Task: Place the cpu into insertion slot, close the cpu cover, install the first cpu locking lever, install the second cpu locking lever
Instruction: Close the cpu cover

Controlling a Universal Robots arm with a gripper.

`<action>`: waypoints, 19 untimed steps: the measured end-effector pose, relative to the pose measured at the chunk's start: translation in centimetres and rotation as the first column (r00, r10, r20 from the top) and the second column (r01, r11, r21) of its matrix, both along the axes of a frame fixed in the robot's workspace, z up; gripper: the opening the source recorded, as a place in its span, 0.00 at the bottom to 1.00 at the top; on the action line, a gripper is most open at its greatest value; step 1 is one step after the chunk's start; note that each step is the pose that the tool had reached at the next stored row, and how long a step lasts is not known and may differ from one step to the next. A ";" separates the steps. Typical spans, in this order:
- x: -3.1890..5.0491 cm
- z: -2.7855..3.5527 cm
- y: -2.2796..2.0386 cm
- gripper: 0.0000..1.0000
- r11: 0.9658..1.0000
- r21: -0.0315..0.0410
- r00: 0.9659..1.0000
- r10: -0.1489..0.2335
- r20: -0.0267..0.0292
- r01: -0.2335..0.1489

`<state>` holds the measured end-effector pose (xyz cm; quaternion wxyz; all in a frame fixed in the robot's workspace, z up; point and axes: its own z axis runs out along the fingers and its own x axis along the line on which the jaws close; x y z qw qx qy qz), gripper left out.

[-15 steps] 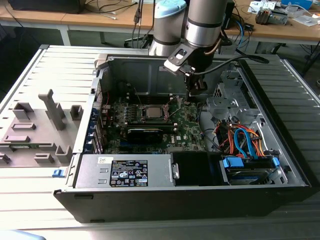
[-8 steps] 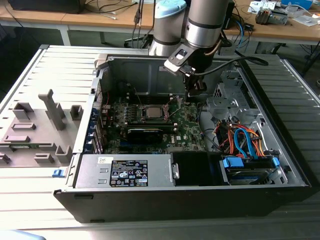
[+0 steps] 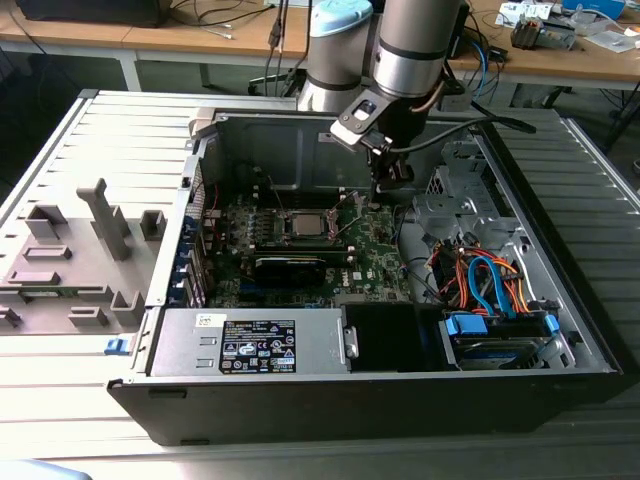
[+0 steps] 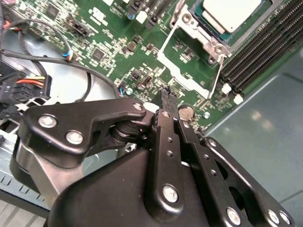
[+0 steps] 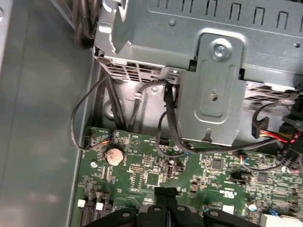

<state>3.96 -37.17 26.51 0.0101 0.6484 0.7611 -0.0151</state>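
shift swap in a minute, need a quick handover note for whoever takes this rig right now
Gripper: shut, holding nothing, over the green board near the coin battery, off to one side of the socket.
Chip: seated in the socket; the cover stands open.
Done: chip in.
Left: cover to close; both wire levers stand free, not latched.

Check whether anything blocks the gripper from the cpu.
The open cpu cover does. The gripper hovers over low board parts, apart from the cpu; the cover stands in the path between them.
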 end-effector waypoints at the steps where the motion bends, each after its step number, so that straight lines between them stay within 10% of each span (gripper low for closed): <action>1: 0.00 -0.12 0.02 0.11 1.000 0.003 1.000 0.000 0.000 0.000; 19: -1.45 -1.24 0.27 0.11 1.000 0.010 1.000 0.000 0.000 0.000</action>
